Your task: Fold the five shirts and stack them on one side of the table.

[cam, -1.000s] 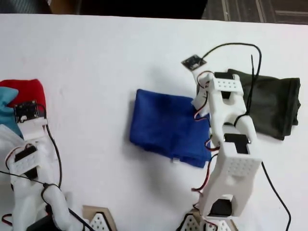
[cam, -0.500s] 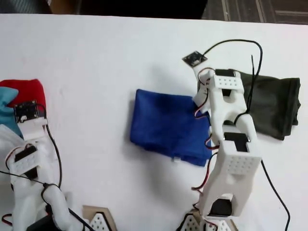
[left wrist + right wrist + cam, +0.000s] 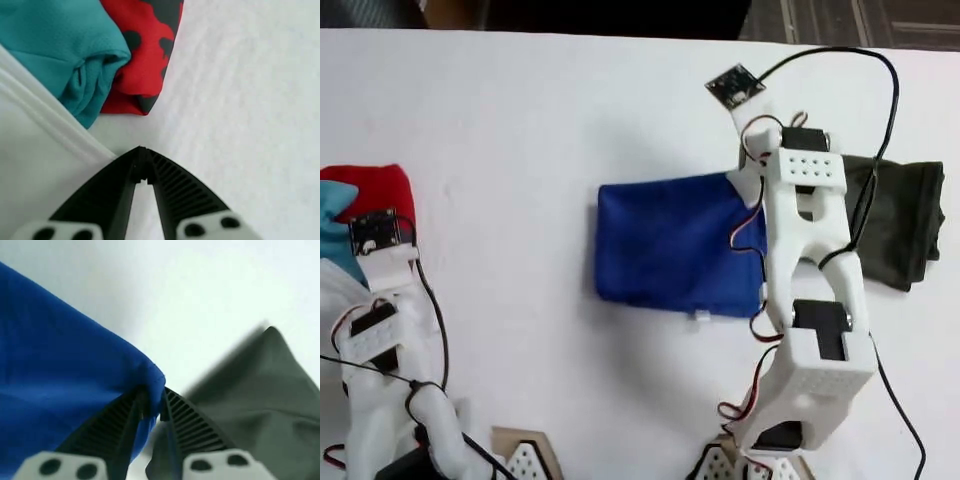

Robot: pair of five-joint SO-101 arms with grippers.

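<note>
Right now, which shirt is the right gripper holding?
The blue shirt: the right gripper pinches its corner. The dark green shirt lies free beside it.

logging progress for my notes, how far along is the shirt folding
Looks done: the red shirt, teal shirt and white shirt lie piled by the left gripper, which is shut and empty. In hand: the right gripper is shut on a corner of the blue shirt. Left: it and the dark shirt beside it are not on the pile yet.
</note>
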